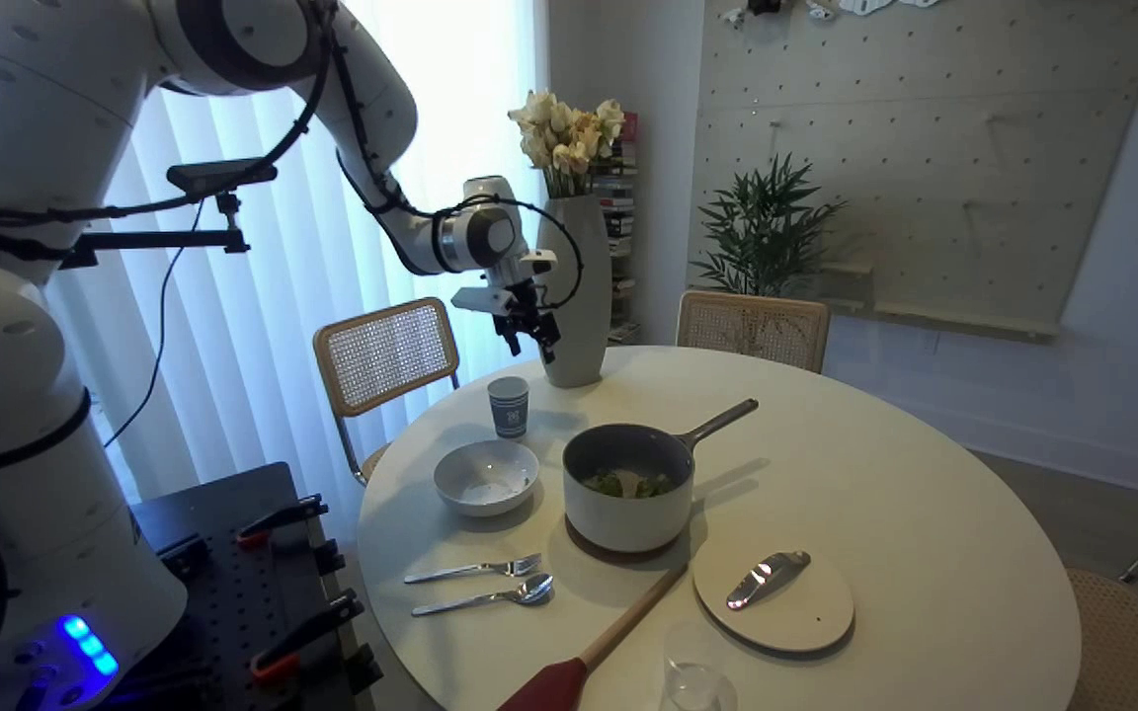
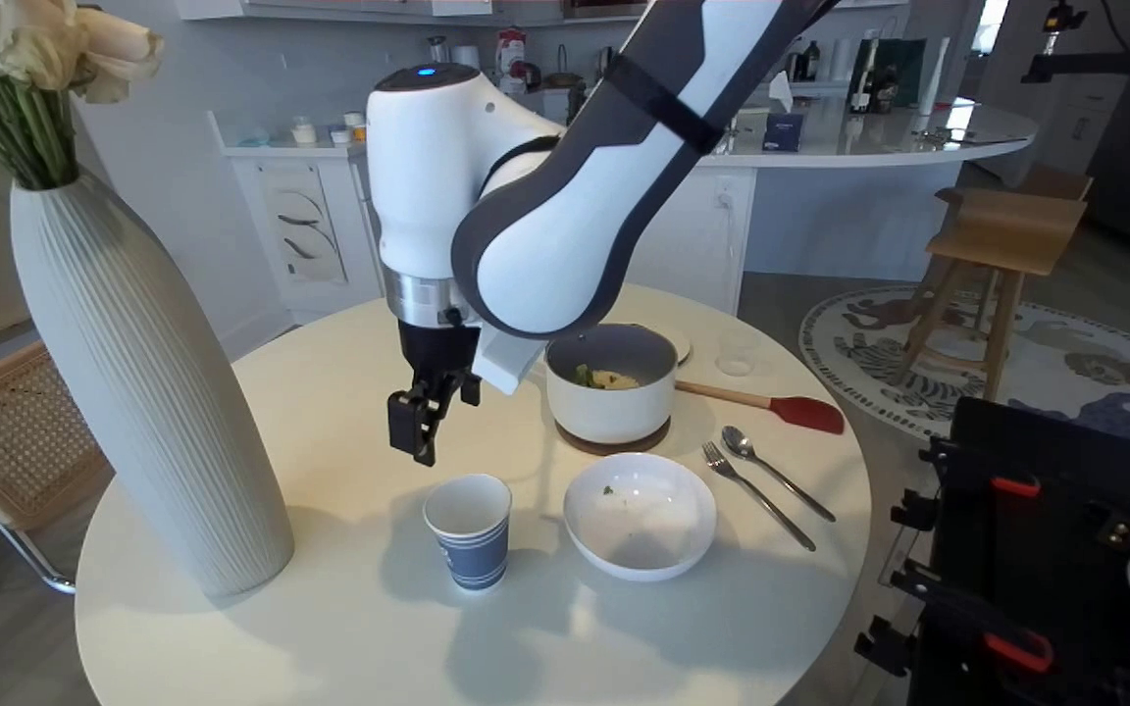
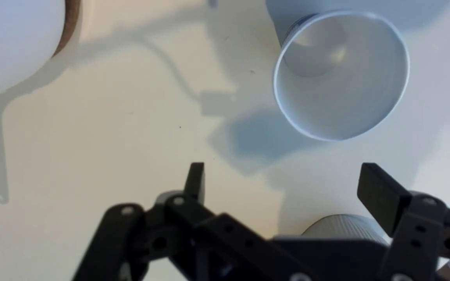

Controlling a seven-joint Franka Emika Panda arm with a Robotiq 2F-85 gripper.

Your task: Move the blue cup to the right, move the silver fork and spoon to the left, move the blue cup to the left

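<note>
my pincer (image 3: 283,177) hung wide apart, empty, near the blue cup (image 2: 472,544), upright between bowl (image 1: 482,499) and vase (image 2: 153,392)! fork (image 1: 475,570) and spoon (image 1: 486,600) lay near the bowl; my wrist view cropped the pot (image 3: 24,39), mostly hid the vase.

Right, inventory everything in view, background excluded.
table: 1, white, centre
cup: 1, blue-white, on table
bowl: 1, white, beside cup
mat: 1, brown, on table
pot: 1, white, on mat
food: uncounted, greenish, in pot
fork: 1, silver, near bowl
spoon: 1, silver, beside fork
spatula: 1, red-tan, by pot
plate: 1, cream, near pot
utensil: 1, silver, on plate
glass: 1, clear, tabletop
vase: 1, white, tabletop
flowers: several, cream, in vase
chairs: 3+, tan, tableside
arm: 1, white, over table
pincer: 1, black, above table
stand: 1, black, under arm
</note>
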